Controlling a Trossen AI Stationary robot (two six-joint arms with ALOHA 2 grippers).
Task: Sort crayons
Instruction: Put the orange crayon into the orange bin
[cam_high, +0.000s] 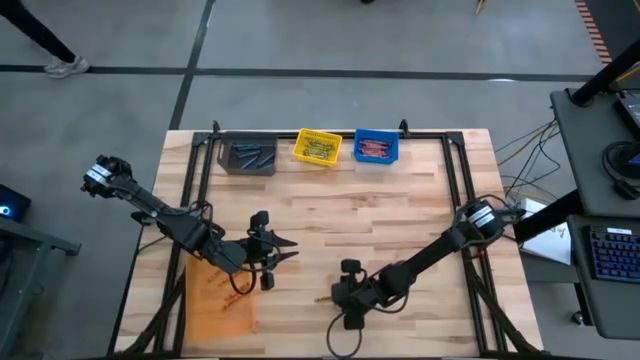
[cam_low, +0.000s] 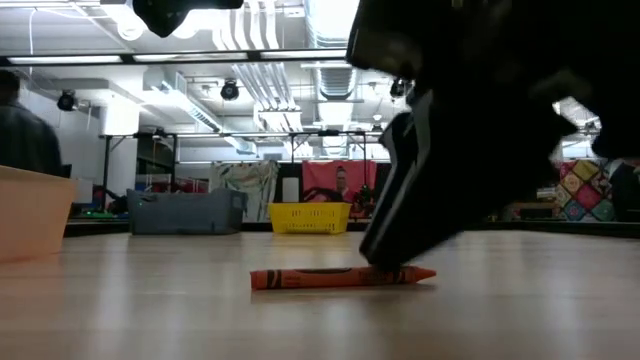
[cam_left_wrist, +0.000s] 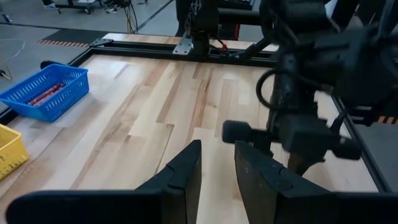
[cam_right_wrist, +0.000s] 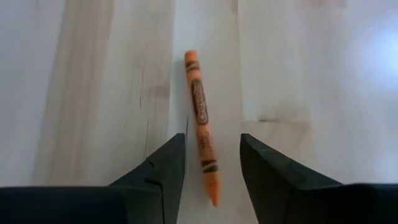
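Observation:
One orange crayon (cam_right_wrist: 202, 118) lies flat on the wooden table (cam_high: 400, 220), also seen in the low view (cam_low: 340, 277). My right gripper (cam_right_wrist: 213, 168) is open and low over it. Its fingers stand on either side of the crayon's pointed end with a gap on each side, and in the low view the gripper (cam_low: 400, 250) reaches down to table height. My left gripper (cam_left_wrist: 217, 168) is open and empty above the table's near-left part (cam_high: 280, 250). It faces the right arm. More crayons lie in the far bins.
At the far edge stand a grey bin (cam_high: 250, 157) with blue crayons, a yellow bin (cam_high: 318, 147) and a blue bin (cam_high: 376, 147) with red crayons. An orange bin (cam_high: 220, 295) sits at the near left, under the left arm. Bare wood lies between the arms and the far bins.

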